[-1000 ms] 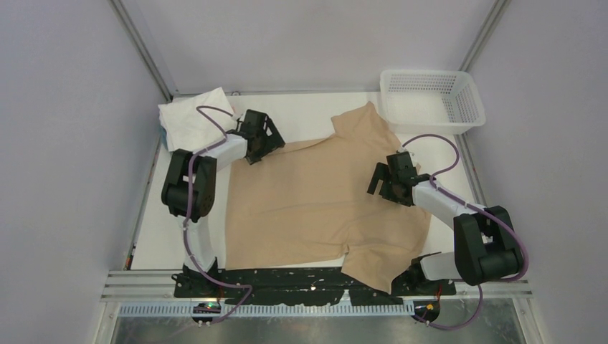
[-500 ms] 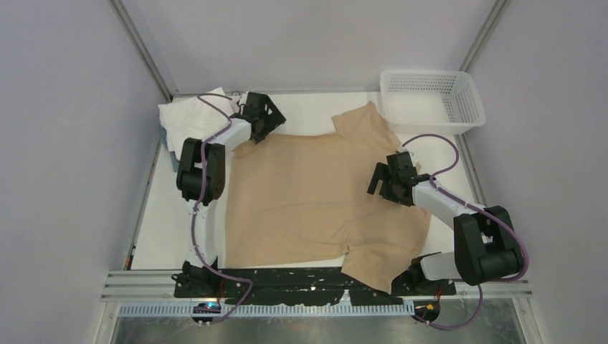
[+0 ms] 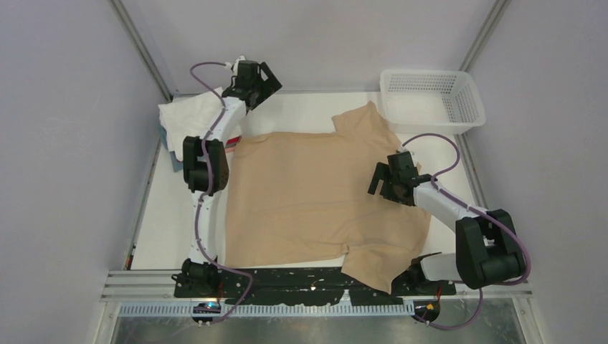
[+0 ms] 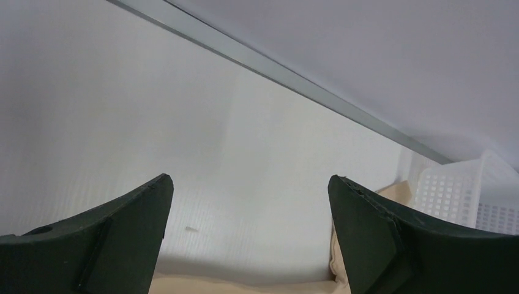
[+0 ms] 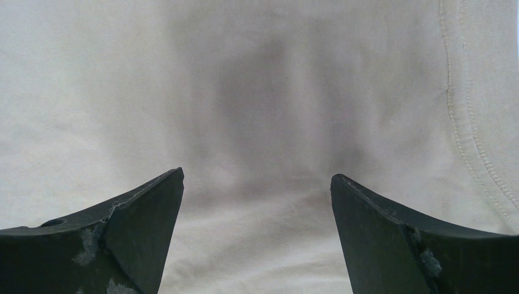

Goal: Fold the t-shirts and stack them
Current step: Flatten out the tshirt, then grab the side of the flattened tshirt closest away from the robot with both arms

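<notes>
At the far left corner a folded white t-shirt [image 3: 188, 118] topped a small pile, with slivers of blue and red cloth showing beneath it. Just right of it the left hand [image 3: 258, 77] hung high over the far edge of the tabletop [image 3: 305, 107]. Its fingers [image 4: 122, 233] were spread wide and held nothing.

The tan t-shirt [image 3: 315, 193] lay opened flat across the middle, hem to the left and collar to the right. One sleeve pointed to the far side and the other draped over the black base rail [image 3: 287, 276] at the near edge. The right hand [image 3: 393, 179] hovered low over the shoulder area, likewise spread and empty. Its wrist view showed only cloth and a stitched seam.

No fold appeared to be made in this shirt yet, so the step looked to be taking hold for the first one. To do it well, the left hand would have to drop to the far hem corner while the right took the far shoulder. Each should pinch both layers, and the two should carry that edge over together so the crease ran straight. The near sleeve was best drawn back onto the tabletop first, as it could catch on the rail.

The pile sat close beside the hem corner, where the left arm might nudge it. The basket [image 3: 430, 100] stood at the far right corner, just beside the far sleeve.
</notes>
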Action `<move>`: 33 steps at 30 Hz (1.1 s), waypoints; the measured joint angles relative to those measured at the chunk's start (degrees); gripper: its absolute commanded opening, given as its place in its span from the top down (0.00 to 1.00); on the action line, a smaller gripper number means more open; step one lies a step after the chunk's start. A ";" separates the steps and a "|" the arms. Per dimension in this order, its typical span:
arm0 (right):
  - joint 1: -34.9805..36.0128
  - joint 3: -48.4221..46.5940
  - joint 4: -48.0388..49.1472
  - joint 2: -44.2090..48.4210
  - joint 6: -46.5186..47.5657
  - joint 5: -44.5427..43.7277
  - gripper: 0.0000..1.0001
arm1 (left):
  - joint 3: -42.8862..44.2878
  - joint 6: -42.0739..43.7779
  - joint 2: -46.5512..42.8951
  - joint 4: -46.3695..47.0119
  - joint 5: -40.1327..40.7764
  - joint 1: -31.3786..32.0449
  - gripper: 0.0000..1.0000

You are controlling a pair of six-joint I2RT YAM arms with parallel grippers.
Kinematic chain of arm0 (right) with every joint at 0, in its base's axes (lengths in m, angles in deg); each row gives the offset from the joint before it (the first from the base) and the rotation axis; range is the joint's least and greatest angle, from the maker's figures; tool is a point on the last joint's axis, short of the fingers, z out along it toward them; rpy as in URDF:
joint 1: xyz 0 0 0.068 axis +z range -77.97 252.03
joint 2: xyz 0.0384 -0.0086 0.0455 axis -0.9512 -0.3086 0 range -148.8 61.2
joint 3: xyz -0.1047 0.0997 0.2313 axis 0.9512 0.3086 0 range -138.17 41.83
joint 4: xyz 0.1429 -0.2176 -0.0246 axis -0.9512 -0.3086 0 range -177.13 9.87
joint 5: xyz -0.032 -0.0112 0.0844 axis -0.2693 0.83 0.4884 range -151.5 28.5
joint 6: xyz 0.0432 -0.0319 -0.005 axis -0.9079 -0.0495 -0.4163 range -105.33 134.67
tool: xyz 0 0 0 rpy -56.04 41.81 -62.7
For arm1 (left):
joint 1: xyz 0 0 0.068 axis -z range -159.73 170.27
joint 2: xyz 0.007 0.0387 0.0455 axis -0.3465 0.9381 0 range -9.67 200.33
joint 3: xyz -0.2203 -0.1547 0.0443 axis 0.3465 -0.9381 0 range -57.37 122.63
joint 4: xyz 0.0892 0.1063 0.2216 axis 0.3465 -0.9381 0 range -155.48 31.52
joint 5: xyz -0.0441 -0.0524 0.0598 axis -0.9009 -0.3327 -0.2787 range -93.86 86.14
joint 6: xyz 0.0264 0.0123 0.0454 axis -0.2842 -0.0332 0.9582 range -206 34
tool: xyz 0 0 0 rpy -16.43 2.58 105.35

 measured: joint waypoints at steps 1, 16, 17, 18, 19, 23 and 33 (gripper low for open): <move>0.00 -0.02 -0.28 0.46 0.00 -0.07 0.05 | -0.22 1.33 -1.05 -0.52 0.02 0.28 0.00; 4.04 -1.16 -6.43 13.49 2.21 -5.03 0.05 | -55.71 8.70 -52.89 -2.60 5.66 6.71 0.00; 6.29 -1.88 -7.67 13.81 2.91 -6.19 0.05 | -59.14 8.41 -56.30 -3.93 7.41 7.54 0.00; 8.52 -2.64 -8.46 13.84 3.43 -6.97 0.05 | -61.64 8.11 -58.77 -5.09 8.35 8.41 0.00; 10.45 -3.37 -9.14 13.77 3.87 -7.48 0.05 | -64.74 7.56 -61.55 -6.12 9.29 9.57 0.00; 16.37 -5.05 -10.88 13.68 5.20 -7.80 0.05 | -74.31 5.44 -69.44 -13.57 10.91 13.70 0.01; 17.44 -5.05 -12.48 8.76 6.86 -7.72 0.05 | -91.41 -8.50 -85.64 -34.82 12.13 23.74 0.05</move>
